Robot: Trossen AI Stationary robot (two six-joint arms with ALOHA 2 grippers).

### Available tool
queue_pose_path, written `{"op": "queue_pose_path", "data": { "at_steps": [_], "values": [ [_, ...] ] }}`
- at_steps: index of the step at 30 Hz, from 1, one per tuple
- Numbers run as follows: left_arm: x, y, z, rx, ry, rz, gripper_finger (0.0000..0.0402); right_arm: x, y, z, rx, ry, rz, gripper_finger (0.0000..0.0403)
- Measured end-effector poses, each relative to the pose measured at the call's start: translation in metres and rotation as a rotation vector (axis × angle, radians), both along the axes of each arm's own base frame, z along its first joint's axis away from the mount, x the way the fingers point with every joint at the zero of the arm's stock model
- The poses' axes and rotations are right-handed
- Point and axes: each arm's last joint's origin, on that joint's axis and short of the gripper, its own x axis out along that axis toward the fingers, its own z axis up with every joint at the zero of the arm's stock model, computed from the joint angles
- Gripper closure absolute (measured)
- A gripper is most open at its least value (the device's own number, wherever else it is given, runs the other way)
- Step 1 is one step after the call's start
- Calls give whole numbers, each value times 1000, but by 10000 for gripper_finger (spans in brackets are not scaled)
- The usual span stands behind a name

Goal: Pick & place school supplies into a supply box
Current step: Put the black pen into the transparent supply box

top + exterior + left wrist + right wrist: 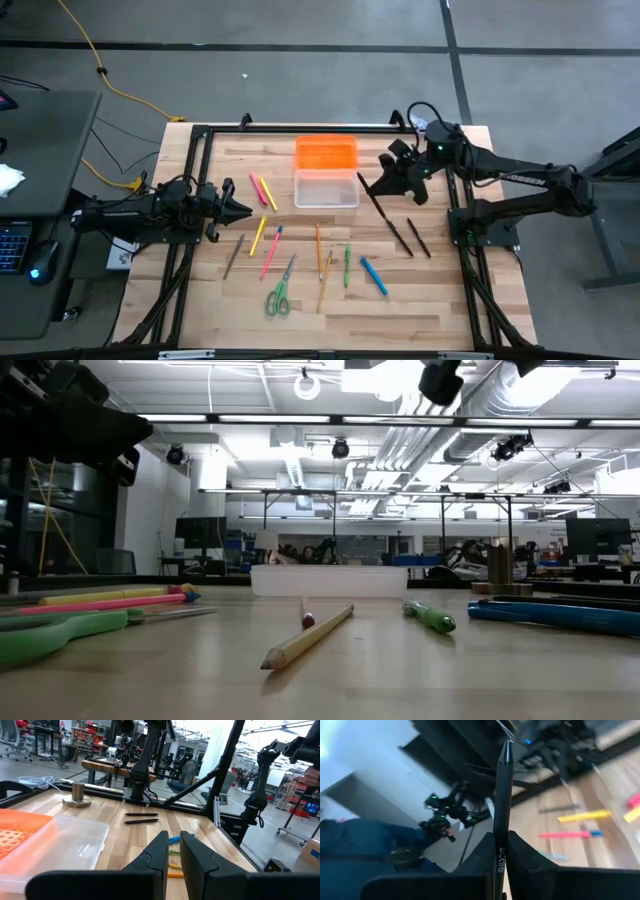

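The clear supply box stands at the table's far middle, its orange lid lying open behind it. The school supplies lie on the wood in front of it: pink and yellow markers, green scissors, pencils, a green pen, a blue pen and two dark pens. My right gripper hangs above the table just right of the box, shut on a dark pen. My left gripper waits at the table's left, its fingers slightly apart with nothing between them. My right gripper pinches the dark pen's barrel at its printed lettering between its two fingers. The pen lies across the fingers, and a long stretch ending in a pointed tip sticks out beyond them. It is lifted clear of the table; its other end runs on past the fingers on their near side.
A silvery metal bell-like object stands at the table's far right corner area. The black frame rails run along the table's far edge and sides. Bare wood lies between the box and the row of supplies.
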Motion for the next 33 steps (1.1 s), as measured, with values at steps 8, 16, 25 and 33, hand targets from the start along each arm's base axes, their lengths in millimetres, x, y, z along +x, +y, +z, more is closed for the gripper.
{"op": "queue_pose_path", "data": {
  "at_steps": [8,16,25,33],
  "values": [
    [0,0,0,0,0,1,325,3,18,14,-58,-161,99,393],
    [0,0,0,0,0,1,325,4,24,15,-65,-177,95,390],
    [0,0,0,-1,0,5,325,10,19,12,-82,-163,-45,392],
    [0,0,0,-1,0,6,325,34,12,-10,-115,-80,-146,392]
  ]
}}
